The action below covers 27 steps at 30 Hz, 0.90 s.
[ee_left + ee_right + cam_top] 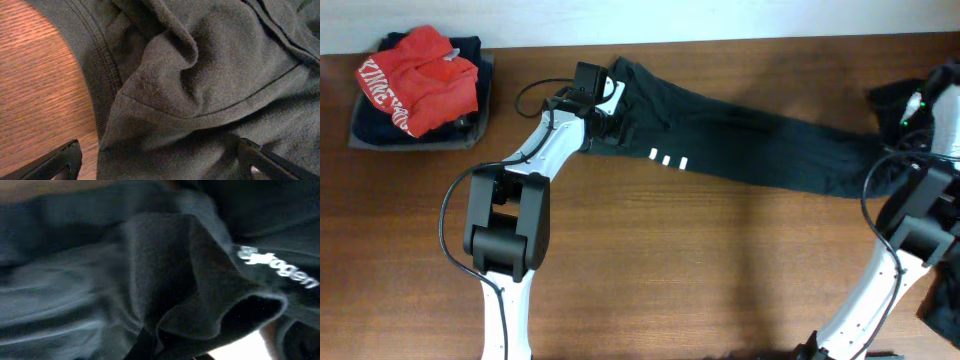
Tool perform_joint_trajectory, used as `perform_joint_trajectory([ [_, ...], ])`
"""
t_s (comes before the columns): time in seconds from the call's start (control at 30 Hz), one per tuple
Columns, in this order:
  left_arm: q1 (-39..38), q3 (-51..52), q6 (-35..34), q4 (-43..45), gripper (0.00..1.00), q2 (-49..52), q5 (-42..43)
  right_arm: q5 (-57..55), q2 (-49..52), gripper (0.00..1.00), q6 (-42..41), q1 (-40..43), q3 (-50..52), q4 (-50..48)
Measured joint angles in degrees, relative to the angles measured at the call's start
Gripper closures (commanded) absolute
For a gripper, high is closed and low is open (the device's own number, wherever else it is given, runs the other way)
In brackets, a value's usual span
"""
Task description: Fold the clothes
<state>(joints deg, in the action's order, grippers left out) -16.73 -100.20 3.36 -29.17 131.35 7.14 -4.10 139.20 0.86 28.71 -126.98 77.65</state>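
Note:
A dark T-shirt [750, 135] with three small white marks lies stretched across the table from upper left to the right edge. My left gripper [608, 103] hovers over its left end, open. In the left wrist view its fingertips [65, 160] stand wide apart with a grey seamed fold of the dark T-shirt [200, 85] between them. My right gripper [912, 118] is at the shirt's right end, shut on a bunched fold of the dark T-shirt [200, 305]. The right wrist view is blurred and cloth hides most of the right gripper [165, 352]. Black cloth with white lettering [277, 270] lies behind the fold.
A stack of folded clothes [420, 85], red garment on top of dark ones, sits at the table's far left corner. More black clothes [895, 95] are heaped at the right edge by the right arm. Bare wood [700, 260] fills the front of the table.

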Motion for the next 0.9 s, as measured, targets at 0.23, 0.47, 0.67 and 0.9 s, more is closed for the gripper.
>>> perform_joint_trajectory([
  [0.23,0.0,0.0,0.0,0.0,0.01,0.0,-0.02,-4.33,-1.07,0.96,-0.66,-9.29,-0.26,1.01],
  [0.47,0.0,0.0,0.0,-0.02,0.01,0.0,0.0,-5.33,-1.25,0.96,-2.56,-16.68,-0.26,2.34],
  [0.67,0.0,0.0,0.0,-0.02,0.01,0.0,0.0,-4.87,-1.38,0.75,-3.61,-19.61,-0.26,4.0],
  [0.9,0.0,0.0,0.0,-0.02,0.01,0.0,-0.02,-0.33,-1.4,0.69,-3.87,-20.83,-0.28,4.46],
])
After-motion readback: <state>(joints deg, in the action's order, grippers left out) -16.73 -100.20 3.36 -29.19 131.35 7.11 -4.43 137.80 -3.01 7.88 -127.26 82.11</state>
